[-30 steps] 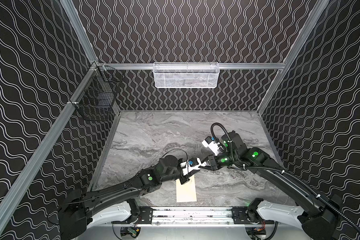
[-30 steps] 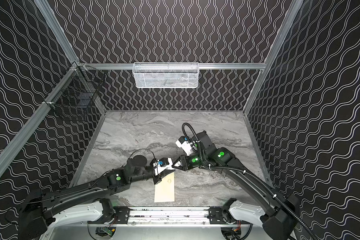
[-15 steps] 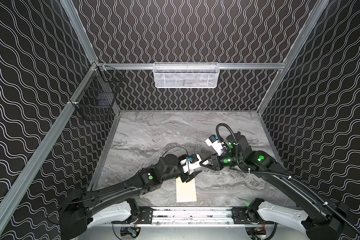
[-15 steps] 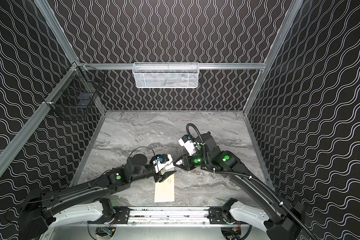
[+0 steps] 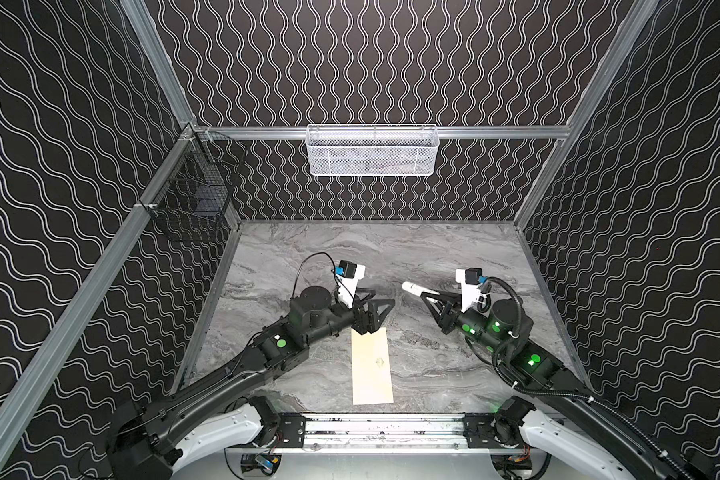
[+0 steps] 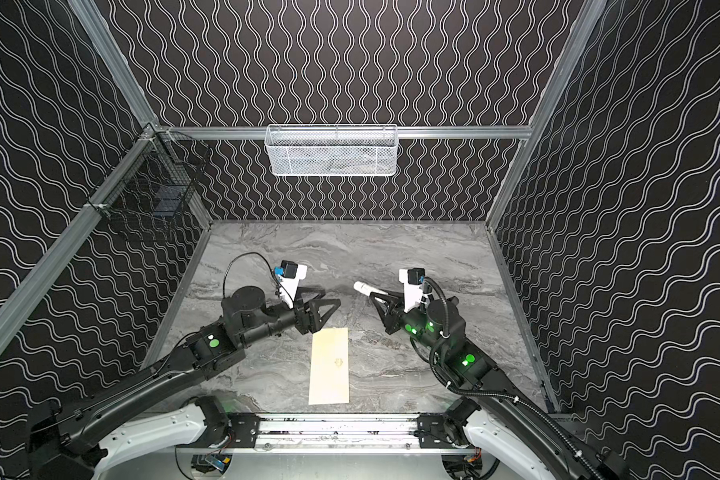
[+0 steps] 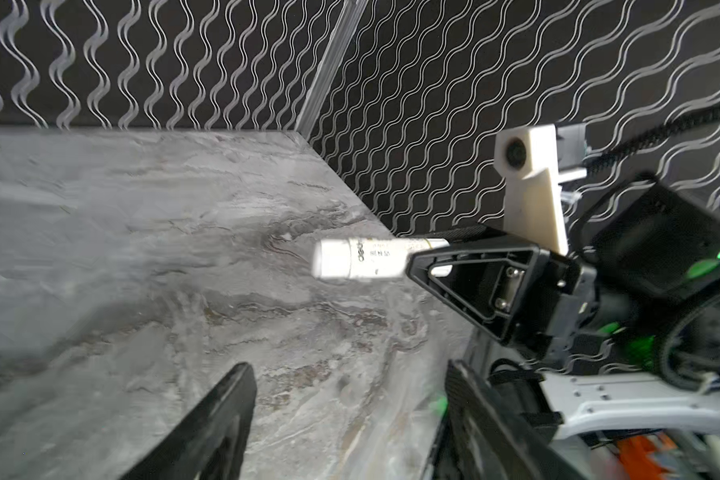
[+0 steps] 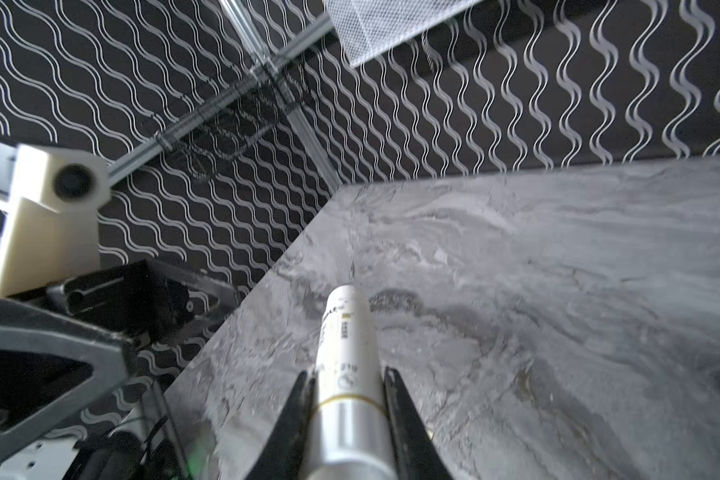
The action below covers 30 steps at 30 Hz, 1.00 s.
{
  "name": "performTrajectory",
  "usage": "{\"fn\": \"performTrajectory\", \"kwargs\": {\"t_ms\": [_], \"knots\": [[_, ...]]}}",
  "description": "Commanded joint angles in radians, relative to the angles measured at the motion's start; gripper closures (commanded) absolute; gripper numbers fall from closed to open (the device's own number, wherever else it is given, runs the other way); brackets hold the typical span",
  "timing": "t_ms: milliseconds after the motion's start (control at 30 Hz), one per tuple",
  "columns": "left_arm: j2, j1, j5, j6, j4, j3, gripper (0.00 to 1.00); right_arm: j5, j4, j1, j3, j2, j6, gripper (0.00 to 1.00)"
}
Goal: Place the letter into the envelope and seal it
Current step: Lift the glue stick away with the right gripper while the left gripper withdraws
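The left jaws stand apart and empty at the far end of the envelope (image 5: 371,365), which lies flat near the front of the tabletop (image 5: 308,249). The letter is out of sight. The left arm (image 5: 308,324) reaches low and level. The right jaws are clamped on the glue stick (image 5: 412,287), with the right arm (image 5: 504,324) raised and pointing left. The danger: nothing pins the envelope, so rubbing glue could drag it.

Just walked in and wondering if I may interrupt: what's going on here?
Two robot arms are working over an envelope that lies flat on the marble table, with no flap sticking out. The right hand is closed on a white stick, holding it clear of the table. The left hand is open and empty, near the envelope's far end. The letter is not in view, so it may already be inside.
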Motion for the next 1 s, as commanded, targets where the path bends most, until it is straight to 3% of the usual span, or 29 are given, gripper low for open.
{"fn": "performTrajectory", "kwargs": {"t_ms": [0,267,467,967], "knots": [[0.032,0.02,0.177,-0.234,0.168,0.014,0.26,0.124,0.396,0.035,-0.07,0.012,-0.099,1.0],[0.185,0.035,0.278,-0.453,0.513,0.013,0.23,0.346,0.846,0.252,-0.152,0.175,-0.422,1.0],[0.275,0.082,0.309,-0.582,0.72,-0.016,0.31,0.371,0.904,0.268,-0.158,0.224,-0.44,1.0],[0.352,0.101,0.3,-0.696,0.925,-0.047,0.41,0.413,0.919,0.294,-0.158,0.313,-0.44,1.0]]}}
